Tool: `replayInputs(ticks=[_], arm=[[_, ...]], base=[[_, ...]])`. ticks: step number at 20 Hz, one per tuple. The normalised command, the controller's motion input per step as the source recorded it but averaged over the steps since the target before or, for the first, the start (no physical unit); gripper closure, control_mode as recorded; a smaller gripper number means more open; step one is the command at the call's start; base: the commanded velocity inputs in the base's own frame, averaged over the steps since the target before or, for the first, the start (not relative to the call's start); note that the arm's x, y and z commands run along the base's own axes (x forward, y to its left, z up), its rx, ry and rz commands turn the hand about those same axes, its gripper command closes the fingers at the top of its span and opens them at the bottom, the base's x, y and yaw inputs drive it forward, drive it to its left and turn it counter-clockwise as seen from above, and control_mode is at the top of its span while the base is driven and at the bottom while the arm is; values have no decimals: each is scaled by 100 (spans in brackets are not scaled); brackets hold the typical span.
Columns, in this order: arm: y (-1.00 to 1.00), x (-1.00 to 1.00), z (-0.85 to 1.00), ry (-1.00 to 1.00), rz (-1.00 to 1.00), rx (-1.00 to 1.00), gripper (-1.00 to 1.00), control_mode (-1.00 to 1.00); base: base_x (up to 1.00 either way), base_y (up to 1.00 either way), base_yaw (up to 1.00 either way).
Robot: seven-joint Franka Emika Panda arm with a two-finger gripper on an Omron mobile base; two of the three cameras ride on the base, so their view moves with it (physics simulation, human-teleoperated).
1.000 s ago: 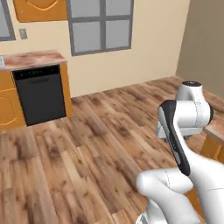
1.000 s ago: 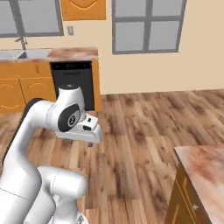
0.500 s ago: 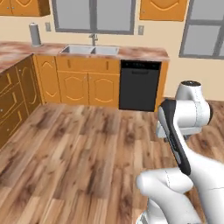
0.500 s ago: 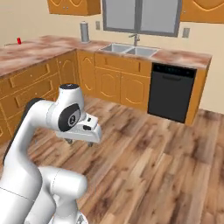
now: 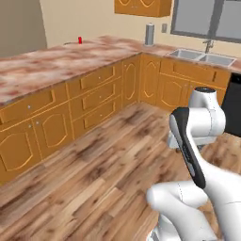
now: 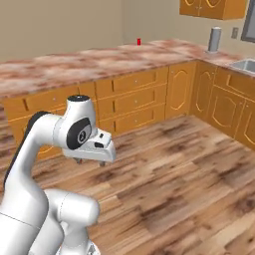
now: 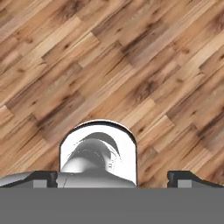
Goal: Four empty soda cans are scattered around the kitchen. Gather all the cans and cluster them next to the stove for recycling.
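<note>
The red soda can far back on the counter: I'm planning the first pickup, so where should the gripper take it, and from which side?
The red soda can stands upright on the marble counter, alone. It is too small for detail, but probably best gripped across its round body, mid-height, coming level from the counter's floor-side edge. The gripper is open, above the floor.

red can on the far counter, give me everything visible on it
The red soda can is a tiny red cylinder, standing upright on the pink-brown marbled counter near the back wall, well left of the grey canister by the corner. Nothing else touches it. Its top and any label are too small to make out.
</note>
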Motion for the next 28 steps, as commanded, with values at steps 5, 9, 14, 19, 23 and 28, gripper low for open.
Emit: replayInputs(ticks=[5,9,14,19,23,28], arm=[[0,0,0,0,0,0,-100,100],[0,0,0,0,0,0,-100,100],[0,0,0,0,0,0,-100,100],[0,0,0,0,0,0,-100,100],[0,0,0,0,0,0,-100,100],[0,0,0,0,0,0,-100,100]], base=[[2,82,72],[0,100,63],[16,100,47],[84,100,30],[100,100,9],[100,100,0]])
